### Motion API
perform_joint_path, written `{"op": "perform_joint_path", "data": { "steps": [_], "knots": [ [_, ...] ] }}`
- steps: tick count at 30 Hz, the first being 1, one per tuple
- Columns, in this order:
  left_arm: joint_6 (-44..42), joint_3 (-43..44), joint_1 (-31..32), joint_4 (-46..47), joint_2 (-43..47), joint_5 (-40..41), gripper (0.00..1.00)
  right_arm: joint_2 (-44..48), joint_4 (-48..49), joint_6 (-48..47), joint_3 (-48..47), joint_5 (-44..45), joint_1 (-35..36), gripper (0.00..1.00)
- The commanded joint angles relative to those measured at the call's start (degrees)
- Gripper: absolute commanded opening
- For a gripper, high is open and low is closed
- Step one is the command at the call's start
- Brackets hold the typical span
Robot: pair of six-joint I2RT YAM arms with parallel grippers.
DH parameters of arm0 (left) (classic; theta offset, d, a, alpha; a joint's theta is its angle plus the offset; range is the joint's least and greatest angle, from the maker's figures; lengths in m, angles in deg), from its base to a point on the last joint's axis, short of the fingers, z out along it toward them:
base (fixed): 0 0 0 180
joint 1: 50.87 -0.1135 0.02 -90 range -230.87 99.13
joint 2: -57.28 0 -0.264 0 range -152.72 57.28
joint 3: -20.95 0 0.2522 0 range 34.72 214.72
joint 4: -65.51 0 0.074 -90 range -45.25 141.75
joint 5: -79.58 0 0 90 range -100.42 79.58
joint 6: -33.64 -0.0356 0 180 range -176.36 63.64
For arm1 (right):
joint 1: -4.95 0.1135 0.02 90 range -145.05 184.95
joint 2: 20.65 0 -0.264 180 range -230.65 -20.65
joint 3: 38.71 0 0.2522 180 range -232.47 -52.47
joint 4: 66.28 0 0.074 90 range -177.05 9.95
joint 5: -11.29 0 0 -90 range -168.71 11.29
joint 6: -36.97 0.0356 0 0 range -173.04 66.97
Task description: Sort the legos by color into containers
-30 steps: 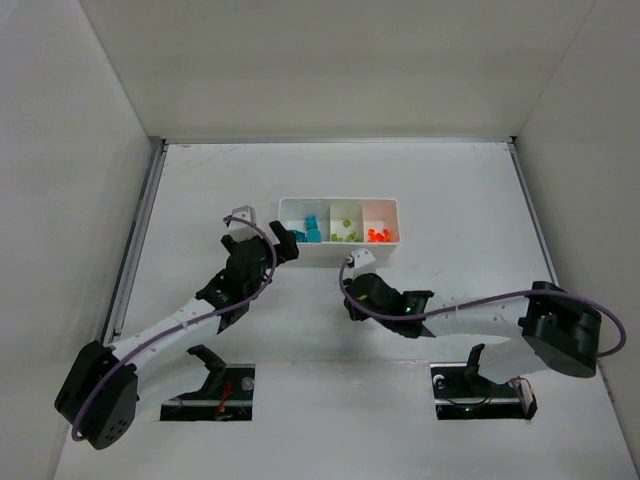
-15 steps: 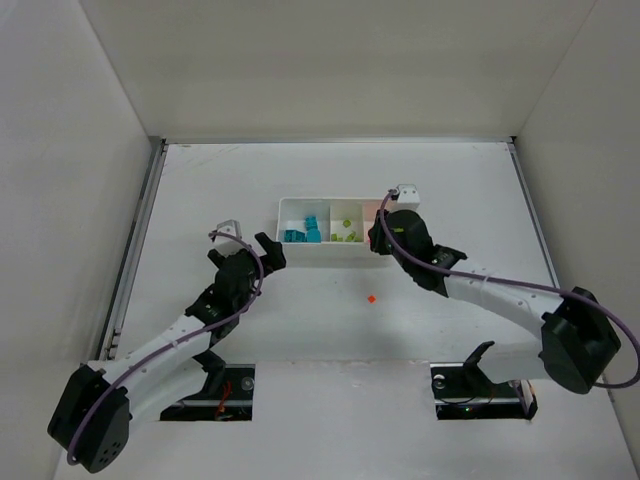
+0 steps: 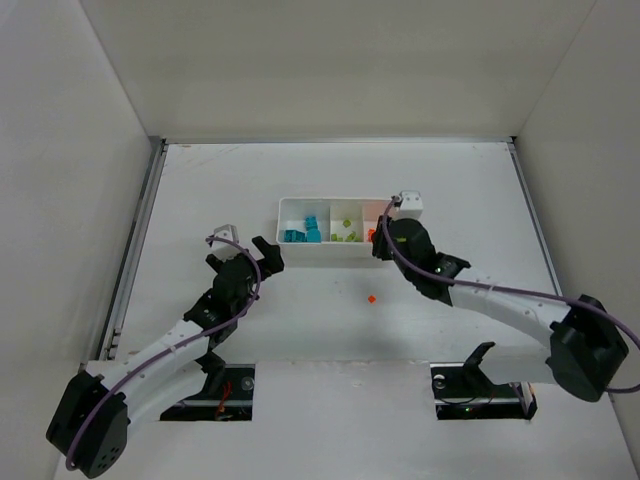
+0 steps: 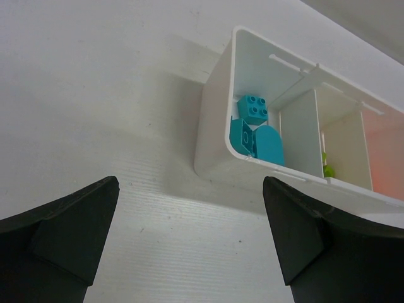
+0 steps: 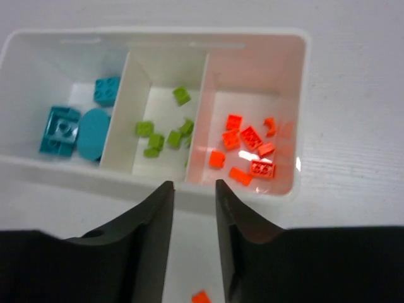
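**2 arms stretched forward, both grippers empty**

The left arm (image 3: 170,340) runs from its base at the near left up and to the right, with its wrist angled forward-right. The left gripper (image 3: 268,253) is spread wide: its 2 dark fingers sit at the lower corners of the wrist view, with nothing between them. The right arm (image 3: 500,300) sweeps from its base at the near right leftward and forward, its wrist tipped downward. The right gripper (image 3: 377,243) has its 2 fingers parallel, only a narrow gap apart, gripping nothing.

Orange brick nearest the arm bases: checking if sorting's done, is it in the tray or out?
Out: the orange brick lies on the table, short of the tray.
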Motion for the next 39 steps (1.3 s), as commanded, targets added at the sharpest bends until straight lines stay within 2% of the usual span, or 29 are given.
{"op": "perform_joint_path", "data": {
  "steps": [1,6,10,21,39],
  "knots": [
    [0.7,-0.4,-0.1,2.3,1.2,0.6,1.0,5.4,1.3,2.0,5.7,0.7,6.1,0.35],
    [0.8,-0.2,0.5,2.9,0.7,0.1,1.0,6.3,-1.7,7.8,13.0,-2.4,13.5,0.31],
    [1.0,0.0,1.0,3.4,0.4,0.1,1.0,4.6,-1.5,9.4,14.2,-3.3,15.7,0.36],
    [0.8,0.0,1.9,3.0,1.0,0.1,1.0,-3.3,-3.2,9.0,11.6,-3.0,15.6,0.41],
    [0.9,0.2,2.3,4.0,-0.4,0.4,1.0,-6.5,-7.7,8.5,8.7,2.1,15.7,0.44]
  ]
}}
